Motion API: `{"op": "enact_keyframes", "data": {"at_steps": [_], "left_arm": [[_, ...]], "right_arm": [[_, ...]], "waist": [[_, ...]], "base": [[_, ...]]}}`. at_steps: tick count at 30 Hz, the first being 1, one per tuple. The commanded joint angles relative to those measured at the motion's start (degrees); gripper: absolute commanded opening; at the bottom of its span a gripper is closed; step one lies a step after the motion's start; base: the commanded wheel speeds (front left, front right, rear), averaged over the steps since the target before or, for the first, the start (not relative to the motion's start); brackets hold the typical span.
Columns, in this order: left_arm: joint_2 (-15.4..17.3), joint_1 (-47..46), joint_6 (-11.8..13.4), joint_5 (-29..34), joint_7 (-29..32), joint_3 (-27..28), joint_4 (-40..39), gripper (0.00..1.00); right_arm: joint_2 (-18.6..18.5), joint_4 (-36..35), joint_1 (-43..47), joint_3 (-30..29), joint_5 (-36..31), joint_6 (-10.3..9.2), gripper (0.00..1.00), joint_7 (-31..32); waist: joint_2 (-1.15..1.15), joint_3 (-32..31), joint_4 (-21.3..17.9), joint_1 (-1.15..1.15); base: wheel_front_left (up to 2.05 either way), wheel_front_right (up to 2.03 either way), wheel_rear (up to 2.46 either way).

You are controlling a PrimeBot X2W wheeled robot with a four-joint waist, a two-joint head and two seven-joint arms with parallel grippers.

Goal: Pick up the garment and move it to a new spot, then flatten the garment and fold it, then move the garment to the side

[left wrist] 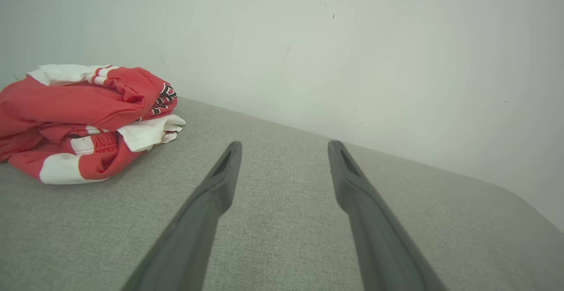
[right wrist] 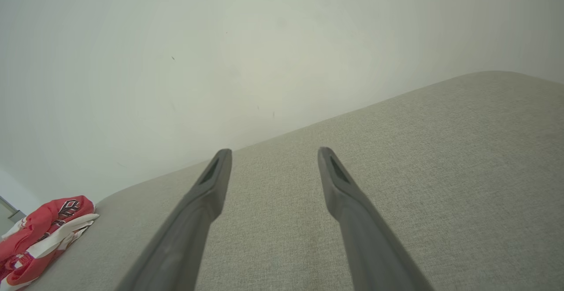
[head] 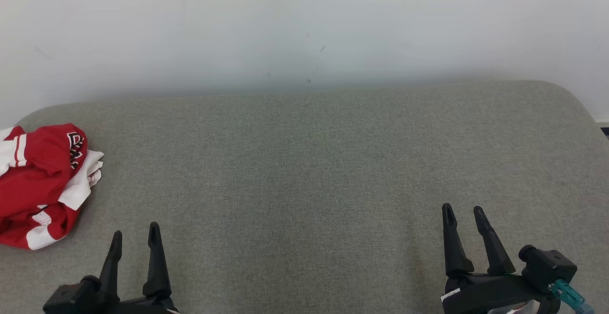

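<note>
Your left end effector point(head: 135, 229) and right end effector point(head: 462, 207): fingers apart, holding nothing. The crumpled red-white garment point(head: 40, 185) lies on the bench's point(head: 304, 161) left edge, near the left one.

A padded surface point(head: 304, 171) covered in grey-green woven cloth spreads from the near edge to the far side, and both of its far corners, left and right, are rounded. Behind its far edge rises a plain white wall point(head: 304, 24) — bare but for a few small dark marks point(head: 322, 48) near the middle. At the far right, past the rounded corner, a short dark strip point(head: 604, 131) shows low down.
</note>
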Motion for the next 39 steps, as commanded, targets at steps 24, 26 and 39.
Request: {"op": "enact_keyframes", "data": {"at_steps": [24, 26, 39], "left_arm": [[1.69, 1.80, 0.09, 12.55, -3.42, 1.52, -0.57, 1.00], [1.69, 2.05, 0.21, 13.27, -3.67, 1.80, -0.05, 1.00], [1.77, 2.08, 0.93, 19.04, -4.98, 2.06, 3.18, 1.00]], "right_arm": [[0.00, -0.46, 1.08, -1.44, -12.30, -0.10, 1.00, -3.46], [0.00, -0.35, 1.19, -1.60, -13.20, -0.10, 1.00, -3.63], [0.01, -0.09, 1.68, -1.49, -18.39, -0.11, 1.00, -4.97]], "waist": [[0.00, -0.05, 0.22, 0.00], [0.00, -0.09, 0.27, 0.00], [0.00, -0.33, 0.28, 0.00]], "base": [[0.00, 0.00, 0.00], [0.00, 0.00, 0.00], [0.00, 0.00, 0.00]]}}
